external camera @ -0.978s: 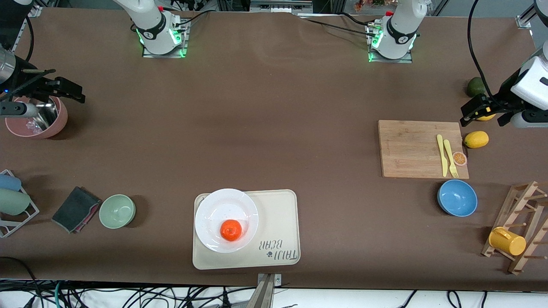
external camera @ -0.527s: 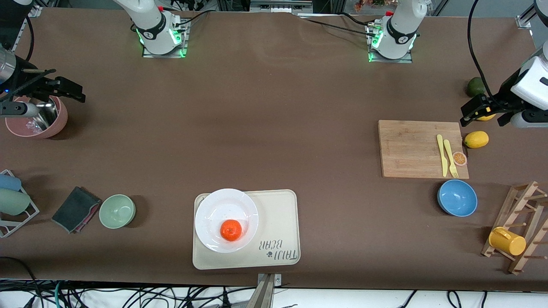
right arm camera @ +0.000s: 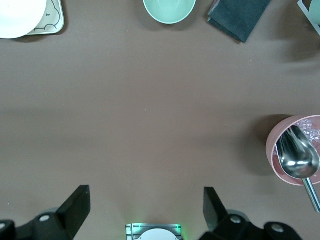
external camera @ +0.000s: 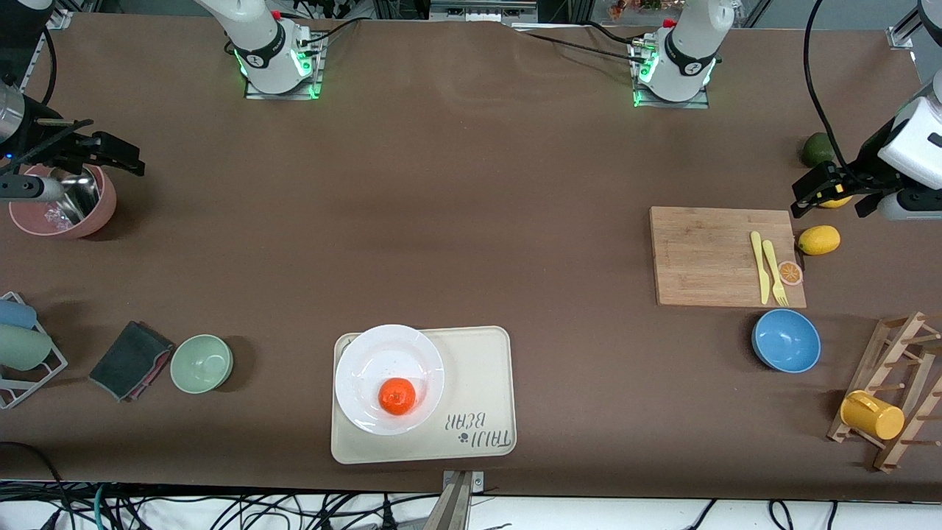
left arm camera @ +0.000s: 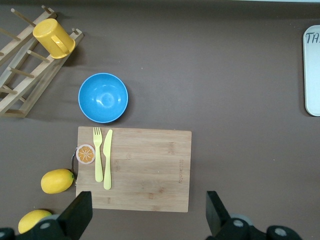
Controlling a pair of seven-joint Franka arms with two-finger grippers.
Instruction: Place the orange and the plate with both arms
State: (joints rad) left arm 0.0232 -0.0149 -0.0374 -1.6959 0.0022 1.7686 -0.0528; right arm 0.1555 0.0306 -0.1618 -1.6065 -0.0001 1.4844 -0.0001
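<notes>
Nothing on the table has shifted since the earlier frames; only the right gripper (external camera: 118, 154) has crept very slightly toward its own end of the table.

Near edge, about mid-table: cream tray (external camera: 478, 383) lies flat. Plate (external camera: 372, 364) sits on the tray's end toward the right arm, its rim overhanging the far long edge a little. Orange (external camera: 397, 396) rests in the plate, off-centre toward the near edge. Neither gripper touches any of these.

Toward the left arm's end: blue bowl (external camera: 786, 340), then the cutting board (external camera: 714, 254) farther from the camera, with a yellow knife (external camera: 757, 265) and fork (external camera: 773, 271) on it.

Left gripper (external camera: 806, 193) hangs over the table just off the board's corner, fingers spread apart, empty. Right gripper is up beside the pink bowl (external camera: 99, 206) at the right arm's end, fingers spread apart, empty. Both arms wait.
</notes>
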